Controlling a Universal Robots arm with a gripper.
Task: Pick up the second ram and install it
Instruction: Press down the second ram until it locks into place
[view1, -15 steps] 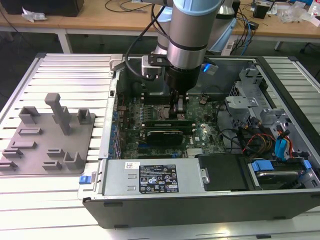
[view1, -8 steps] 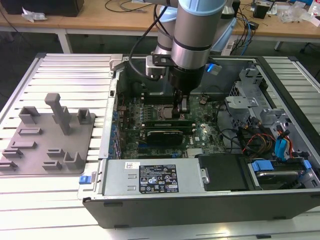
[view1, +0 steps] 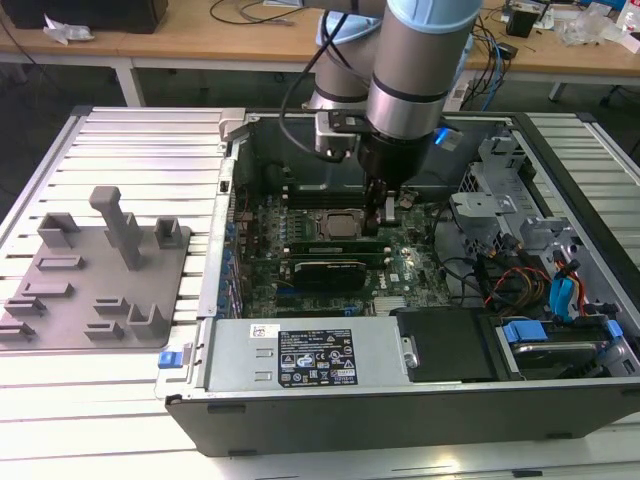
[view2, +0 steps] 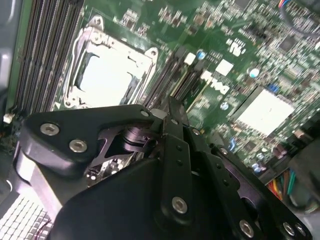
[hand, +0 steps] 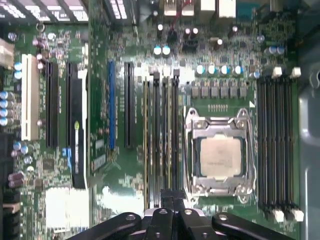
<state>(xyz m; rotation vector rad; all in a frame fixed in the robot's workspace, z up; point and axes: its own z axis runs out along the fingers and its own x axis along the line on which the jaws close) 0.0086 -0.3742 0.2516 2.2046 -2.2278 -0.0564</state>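
The claw (view1: 383, 222) is seen low over the memory slots (hand: 160, 145) beside the processor socket (hand: 218, 156) at the centre of the exterior view, shut and empty above what is judged to be the second ram (hand: 145, 140), standing edge-on in its slot. If it is pressed while misaligned, the board could be bent or left half-seated. The open computer case (view1: 300, 420) is laid on a ribbed white tabletop (view1: 130, 140), with wooden desks across the upper frame.

You're looking at the motherboard (hand: 125, 190): gripper (hand: 170, 197) over the slots (hand: 161, 135) just beside the processor socket (hand: 218, 156).
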